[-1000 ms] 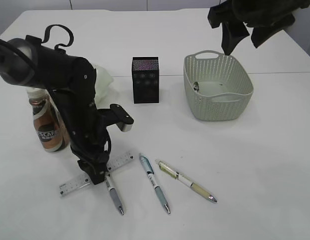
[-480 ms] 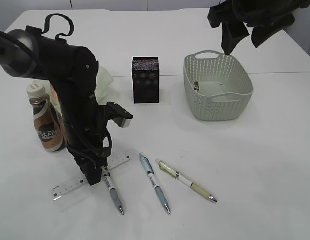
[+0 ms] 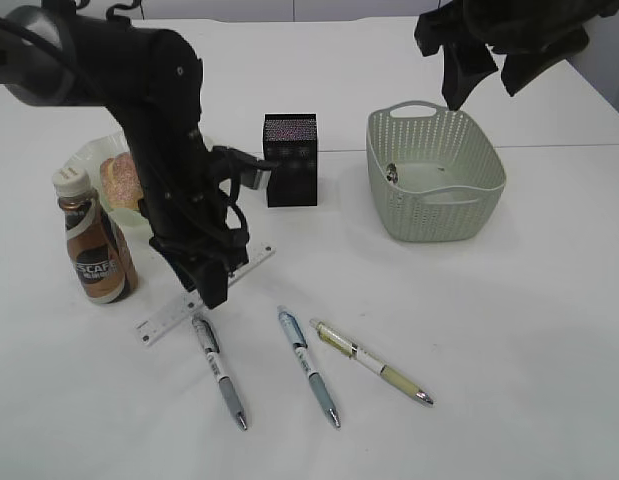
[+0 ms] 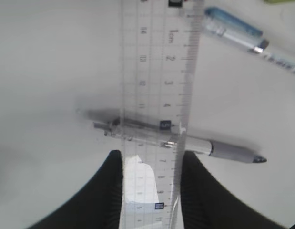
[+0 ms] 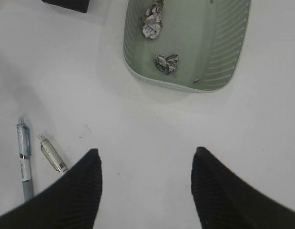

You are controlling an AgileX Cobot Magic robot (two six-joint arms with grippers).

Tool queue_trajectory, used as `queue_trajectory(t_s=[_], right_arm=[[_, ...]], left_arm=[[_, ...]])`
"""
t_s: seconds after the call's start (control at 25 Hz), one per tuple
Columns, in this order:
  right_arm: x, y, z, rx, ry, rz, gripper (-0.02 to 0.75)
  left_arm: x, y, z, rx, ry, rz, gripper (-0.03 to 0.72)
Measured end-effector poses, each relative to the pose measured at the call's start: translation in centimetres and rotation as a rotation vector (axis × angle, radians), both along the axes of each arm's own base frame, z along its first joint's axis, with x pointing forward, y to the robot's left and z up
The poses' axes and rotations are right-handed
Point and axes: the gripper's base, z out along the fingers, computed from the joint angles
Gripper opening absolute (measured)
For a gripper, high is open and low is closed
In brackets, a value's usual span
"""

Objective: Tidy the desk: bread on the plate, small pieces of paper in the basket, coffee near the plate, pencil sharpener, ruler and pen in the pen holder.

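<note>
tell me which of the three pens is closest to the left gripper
The grey-barrelled pen on the left, lying just below the left gripper and the ruler it holds. The blue-capped pen and the yellow-green pen lie further right.

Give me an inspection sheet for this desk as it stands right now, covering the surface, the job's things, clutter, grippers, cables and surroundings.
Surface: plain white desk, no spills seen.
Job's things: clear plastic ruler gripped near its middle, lifted above a grey pen; golden-brown bread in the wavy-rimmed pale green plate; brown coffee bottle beside the plate; black dotted pen holder upright; two more pens, blue and yellowish, on the desk.
Clutter: crumpled paper pieces inside the sage-green perforated basket.
Grippers: left gripper shut on ruler; right gripper open, empty, raised.
Cables: black cable loop on left arm.
Surroundings: nothing seen.
</note>
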Motion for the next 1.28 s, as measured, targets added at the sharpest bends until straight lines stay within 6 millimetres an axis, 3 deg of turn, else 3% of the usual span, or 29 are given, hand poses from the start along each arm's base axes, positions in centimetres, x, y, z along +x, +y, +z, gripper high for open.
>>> queue_trajectory(t_s=[0.32,0.6,0.84,1.08,1.28], right_arm=[[0.0,0.0,0.0,0.006,0.001,-0.009,0.467],[0.0,0.0,0.0,0.007,0.001,-0.011,0.467],[0.0,-0.1,0.0,-0.002,-0.003,-0.012,0.467],[0.1,-0.2,0.0,-0.020,-0.011,-0.014,0.467],[0.2,-0.5,0.1,-0.049,-0.023,-0.017,0.467]], left_arm=[[2.4,-1.3,4.9,-0.080,-0.130,0.192,0.231],[3.3,-2.0,7.6,-0.158,-0.183,0.280,0.231],[3.5,-2.1,8.0,-0.171,-0.208,0.253,0.231],[4.4,-2.9,8.2,-0.238,-0.323,0.232,0.231],[4.1,-2.2,7.9,-0.285,-0.474,0.242,0.231]])
